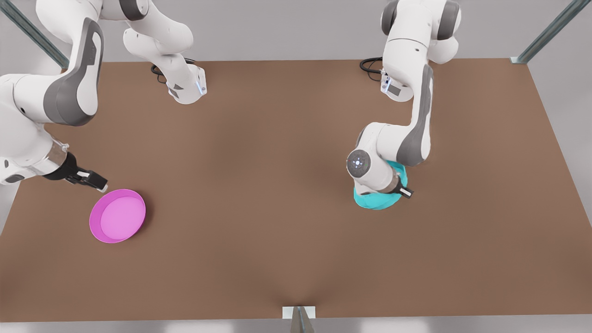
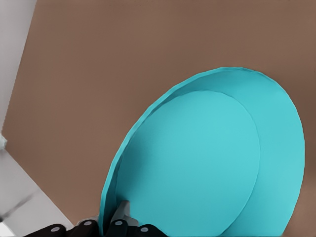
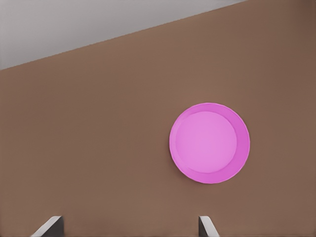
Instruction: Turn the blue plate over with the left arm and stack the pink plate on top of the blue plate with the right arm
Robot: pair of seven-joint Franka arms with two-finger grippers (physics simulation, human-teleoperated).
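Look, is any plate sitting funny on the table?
Yes. The blue plate is tipped up on edge, its rim pinched in the left tool. The pink plate lies flat, with the right tool open beside it.

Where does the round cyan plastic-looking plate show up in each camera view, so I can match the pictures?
Front view: the blue plate sits at the front view's right, partly hidden under the left arm's wrist, the left gripper at its rim.
Left wrist view: it is seen large and tilted, rim pinched in the gripper.
Right wrist view: not in it; the round magenta pink plate lies there.
Shared landmark: the brown table.
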